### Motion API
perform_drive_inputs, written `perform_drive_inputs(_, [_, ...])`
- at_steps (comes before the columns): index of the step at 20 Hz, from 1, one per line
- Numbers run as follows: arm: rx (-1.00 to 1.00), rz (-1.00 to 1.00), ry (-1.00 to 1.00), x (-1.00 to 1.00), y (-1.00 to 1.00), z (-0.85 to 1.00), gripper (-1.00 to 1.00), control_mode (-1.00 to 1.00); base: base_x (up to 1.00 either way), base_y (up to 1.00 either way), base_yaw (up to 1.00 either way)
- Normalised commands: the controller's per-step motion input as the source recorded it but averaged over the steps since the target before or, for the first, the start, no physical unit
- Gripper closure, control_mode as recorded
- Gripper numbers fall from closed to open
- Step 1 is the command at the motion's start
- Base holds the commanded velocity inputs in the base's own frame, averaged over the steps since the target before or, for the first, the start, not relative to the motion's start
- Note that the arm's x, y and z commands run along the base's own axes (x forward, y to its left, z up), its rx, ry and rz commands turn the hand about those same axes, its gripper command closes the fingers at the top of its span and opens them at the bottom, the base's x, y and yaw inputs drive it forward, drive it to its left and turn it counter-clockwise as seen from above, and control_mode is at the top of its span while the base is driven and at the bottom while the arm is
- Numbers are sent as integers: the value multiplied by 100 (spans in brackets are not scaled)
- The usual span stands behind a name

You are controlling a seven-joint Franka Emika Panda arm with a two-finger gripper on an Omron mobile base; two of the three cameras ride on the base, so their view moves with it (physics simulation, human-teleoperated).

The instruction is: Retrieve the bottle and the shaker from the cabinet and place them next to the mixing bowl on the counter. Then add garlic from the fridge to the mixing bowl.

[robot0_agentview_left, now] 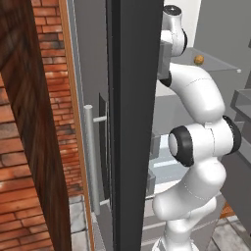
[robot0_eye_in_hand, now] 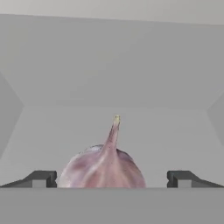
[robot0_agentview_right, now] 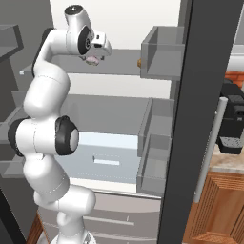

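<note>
The fridge stands open, its dark grey door (robot0_agentview_right: 190,119) edge-on to me with a silver handle (robot0_agentview_right: 209,147). My arm reaches into the grey interior at the level of an upper glass shelf (robot0_agentview_left: 215,63). A pale pinkish garlic (robot0_eye_in_hand: 103,168) bulb sits on that shelf, stem up. It lies between the two fingertips of my gripper (robot0_eye_in_hand: 112,178), which is open, with a gap on both sides of the bulb. From the right base view the garlic (robot0_agentview_right: 91,60) peeks out just below the gripper (robot0_agentview_right: 95,55). The bottle, shaker, cabinet and mixing bowl are out of view.
Grey door bins (robot0_agentview_right: 159,57) hang on the inside of the door, right of the hand. A small orange-brown item (robot0_agentview_left: 198,60) lies on the same shelf. A pale drawer (robot0_agentview_right: 105,157) sits lower down. A black appliance (robot0_agentview_right: 233,119) stands on the counter (robot0_agentview_right: 228,162). A brick wall (robot0_agentview_left: 49,122) rises left.
</note>
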Motion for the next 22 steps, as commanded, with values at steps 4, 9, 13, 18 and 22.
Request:
perform_drive_inputs(4, [0, 0, 0, -20, 0, 0, -100, -100, 0, 0, 0])
perform_drive_inputs(9, [0, 0, 0, -25, 0, -1, -100, -100, 0, 0, 0])
perform_drive_inputs(13, [0, 0, 0, 11, 1, -24, -100, -100, 0, 0, 0])
perform_drive_inputs(18, [0, 0, 0, 20, 1, -20, -100, -100, 0, 0, 0])
perform_drive_inputs(22, [0, 0, 0, 18, 0, -1, -100, -100, 0, 0, 0])
